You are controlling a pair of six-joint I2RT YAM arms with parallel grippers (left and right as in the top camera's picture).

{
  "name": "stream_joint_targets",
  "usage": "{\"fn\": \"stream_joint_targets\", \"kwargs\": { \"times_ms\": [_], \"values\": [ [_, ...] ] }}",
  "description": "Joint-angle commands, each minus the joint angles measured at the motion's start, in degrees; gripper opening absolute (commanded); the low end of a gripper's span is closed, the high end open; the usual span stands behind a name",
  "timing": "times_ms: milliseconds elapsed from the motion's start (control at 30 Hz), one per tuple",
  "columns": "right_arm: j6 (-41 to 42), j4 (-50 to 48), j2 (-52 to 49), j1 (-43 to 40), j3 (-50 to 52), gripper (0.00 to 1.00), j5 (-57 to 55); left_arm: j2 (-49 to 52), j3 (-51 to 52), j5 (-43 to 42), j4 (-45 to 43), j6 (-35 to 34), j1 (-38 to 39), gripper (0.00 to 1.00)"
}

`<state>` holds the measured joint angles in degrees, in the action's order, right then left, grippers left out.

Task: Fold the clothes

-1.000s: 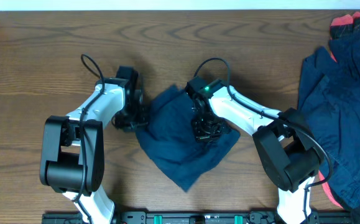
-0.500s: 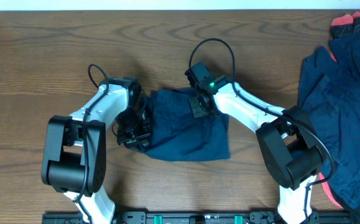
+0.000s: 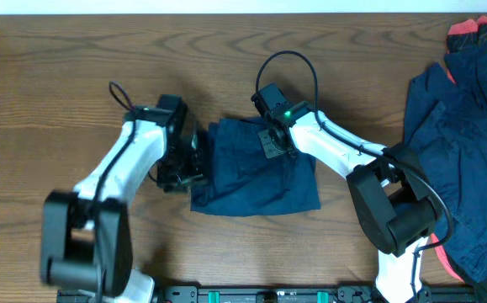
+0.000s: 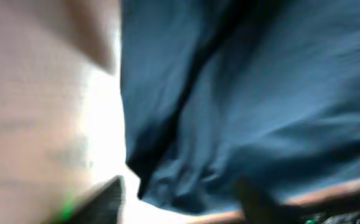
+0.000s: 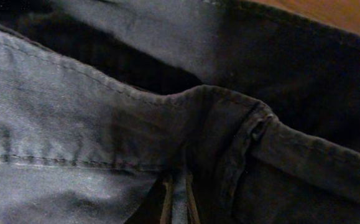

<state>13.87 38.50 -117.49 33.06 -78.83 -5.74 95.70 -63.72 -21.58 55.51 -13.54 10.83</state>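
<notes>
From overhead, a folded garment (image 3: 256, 172) of navy cloth lies as a rough rectangle on the table (image 3: 58, 67). The left gripper (image 3: 191, 164) sits at the garment's left edge, raised above the cloth. The right gripper (image 3: 272, 145) presses down on the garment's top part, near its upper edge. From here I cannot tell whether either claw is clenched or released. Well to the right of the garment lies a loose pile (image 3: 466, 160) of more navy clothes, with trim (image 3: 470, 32) in red and black at its far corner. The left wrist view is heavily blurred: navy folds of the garment (image 4: 248, 106) fill the right side and pale table (image 4: 43, 112) the left, and the claw's state cannot be read. The right wrist view is pressed close to the garment (image 5: 74, 124): a raised seam (image 5: 198, 93) curves across it, a strip of table (image 5: 335, 12) shows beyond its upper right, and the fingers are not clear enough to tell their state.
</notes>
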Motion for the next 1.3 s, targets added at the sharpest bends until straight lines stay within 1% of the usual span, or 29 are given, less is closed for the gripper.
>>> {"fn": "stream_joint_targets", "kwargs": {
  "times_ms": [0,133,333,567,767,867,1200,1267],
  "values": [
    [-3.78,0.66,-2.03,-0.72,0.37,0.1,0.0,-4.13,0.07,1.9,-4.2,0.02,-0.04,0.98],
    [-3.85,0.92,-1.97,0.24,-0.57,0.09,-0.04,-4.28,0.07,1.03,-10.51,0.52,-0.02,0.98],
    [-3.63,1.73,-1.79,0.5,-1.55,0.08,-0.02,-0.55,0.09,1.11,-12.2,5.77,-0.04,0.98],
    [-3.65,2.75,0.66,0.5,-1.79,0.1,-0.07,6.97,0.09,1.27,-17.88,5.95,-0.28,0.98],
    [-3.65,2.73,3.85,0.5,-1.79,0.1,-0.07,10.6,0.09,-5.95,-21.09,5.81,0.0,0.98],
    [-3.65,2.82,6.23,0.5,-1.79,0.11,-0.07,11.87,0.09,-7.85,-21.75,5.79,0.98,0.98],
    [-3.65,4.17,16.06,0.5,-1.79,0.13,-0.07,12.46,0.09,-8.02,-23.67,5.81,8.07,1.0],
    [-3.67,5.01,17.92,0.5,-1.79,0.13,-0.09,12.46,0.09,-8.02,-24.41,5.86,9.62,0.91]
  ]
}}
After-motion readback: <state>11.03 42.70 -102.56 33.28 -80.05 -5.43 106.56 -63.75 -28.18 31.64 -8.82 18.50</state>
